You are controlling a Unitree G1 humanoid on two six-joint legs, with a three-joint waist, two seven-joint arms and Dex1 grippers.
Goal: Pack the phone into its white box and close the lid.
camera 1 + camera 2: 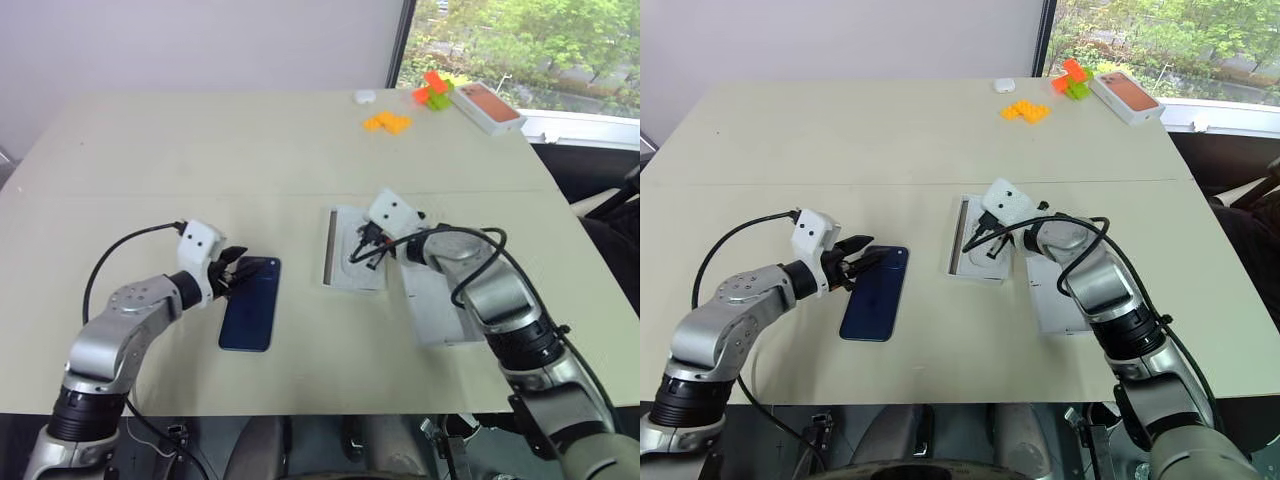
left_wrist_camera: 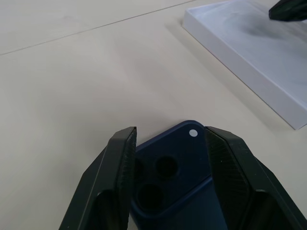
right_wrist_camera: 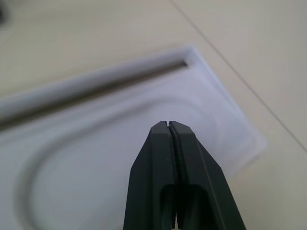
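— What is on the table, and where is the phone?

— A pale beige table [image 1: 200,150] fills the view. The phone [image 1: 249,303] lies flat on it, dark glossy back up, on the robot's left side. Its camera corner points away from the robot.

— Is the robot holding it?

— The left gripper [image 1: 229,276] sits at the phone's far end. In the left wrist view its two black fingers [image 2: 115,177] stand partly apart, one on each side of the camera corner. Whether they press the phone's edges I cannot tell — the phone lies on the table, not lifted.

— And the box?

— The white box [image 1: 352,264] rests near the table's middle, to the right of the phone and apart from it. Inside it, in the right wrist view, is a white surface with an oval recess. The right gripper [image 1: 987,246] hovers over this tray, its fingers pressed tight together and holding nothing.

— Where is the lid?

— A flat white rectangle [image 1: 432,310] lies just right of the box, partly under the right arm — it may be the lid, but I cannot tell.

— Anything else?

— At the far right corner: a box printed with an orange-pink phone [image 1: 487,107], orange and green blocks [image 1: 432,90], an orange piece [image 1: 387,122] and a small white object [image 1: 365,96].
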